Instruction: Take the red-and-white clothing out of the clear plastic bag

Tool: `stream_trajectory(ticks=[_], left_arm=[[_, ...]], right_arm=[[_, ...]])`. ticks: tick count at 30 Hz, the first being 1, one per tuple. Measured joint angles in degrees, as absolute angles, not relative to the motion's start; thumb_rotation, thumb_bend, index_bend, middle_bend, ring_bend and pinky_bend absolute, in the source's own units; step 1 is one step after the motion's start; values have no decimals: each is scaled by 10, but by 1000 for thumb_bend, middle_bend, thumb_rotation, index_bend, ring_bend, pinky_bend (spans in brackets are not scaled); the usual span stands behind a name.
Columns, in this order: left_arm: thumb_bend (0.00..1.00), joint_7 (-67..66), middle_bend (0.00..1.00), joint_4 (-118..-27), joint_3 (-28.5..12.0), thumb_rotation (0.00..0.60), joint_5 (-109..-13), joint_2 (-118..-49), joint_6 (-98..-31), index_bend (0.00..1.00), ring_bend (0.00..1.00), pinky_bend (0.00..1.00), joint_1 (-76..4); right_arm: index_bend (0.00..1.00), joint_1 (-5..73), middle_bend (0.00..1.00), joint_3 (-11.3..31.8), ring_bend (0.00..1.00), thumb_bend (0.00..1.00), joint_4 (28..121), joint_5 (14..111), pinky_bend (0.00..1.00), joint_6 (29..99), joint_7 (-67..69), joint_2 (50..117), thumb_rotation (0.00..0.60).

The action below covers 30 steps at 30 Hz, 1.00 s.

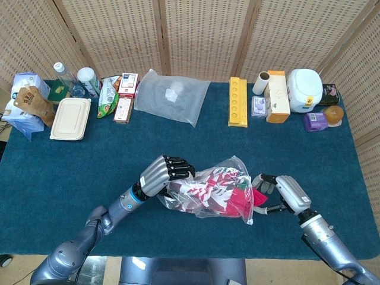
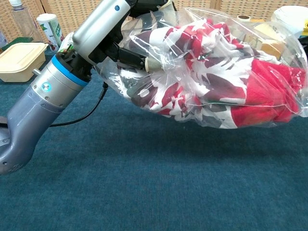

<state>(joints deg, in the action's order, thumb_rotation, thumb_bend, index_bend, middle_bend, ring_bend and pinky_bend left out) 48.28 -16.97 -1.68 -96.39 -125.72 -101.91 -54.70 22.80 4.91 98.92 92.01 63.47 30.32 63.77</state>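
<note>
The clear plastic bag (image 1: 209, 196) hangs well above the blue tablecloth (image 1: 178, 142) at front centre, stuffed with the red-and-white clothing (image 1: 221, 189). My left hand (image 1: 164, 174) grips the bag's left end, fingers curled into the plastic. A red corner of the clothing (image 1: 259, 197) pokes out of the bag's right end. My right hand (image 1: 279, 191) is right at that end, its fingers and thumb spread on either side of the red corner; whether they touch it is unclear. The chest view shows the bag (image 2: 211, 43) lifted, the clothing (image 2: 262, 94) inside it and my left hand (image 2: 109, 23).
Along the back of the table stand a flat clear bag (image 1: 172, 95), a yellow box (image 1: 237, 102), a white cooker (image 1: 304, 89), cartons, bottles, snack packets and a beige lidded container (image 1: 70, 119). The table's front edge lies close below both hands.
</note>
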Motion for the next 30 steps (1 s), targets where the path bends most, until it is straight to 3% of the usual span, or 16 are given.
stream_trajectory(ticks=[20,30], left_arm=[[462,482,532,-165,-22,600,-962,-1277,-1026,785,551,684,-568],[462,479,532,-161,-32,600,-955,-1295,-1024,785,552,679,-584]], right_arm=[[422,285,470,25,550,41,990,946,528,595,391,630,501],[474,327,526,25,600,110,989,933,564,547,407,646,502]])
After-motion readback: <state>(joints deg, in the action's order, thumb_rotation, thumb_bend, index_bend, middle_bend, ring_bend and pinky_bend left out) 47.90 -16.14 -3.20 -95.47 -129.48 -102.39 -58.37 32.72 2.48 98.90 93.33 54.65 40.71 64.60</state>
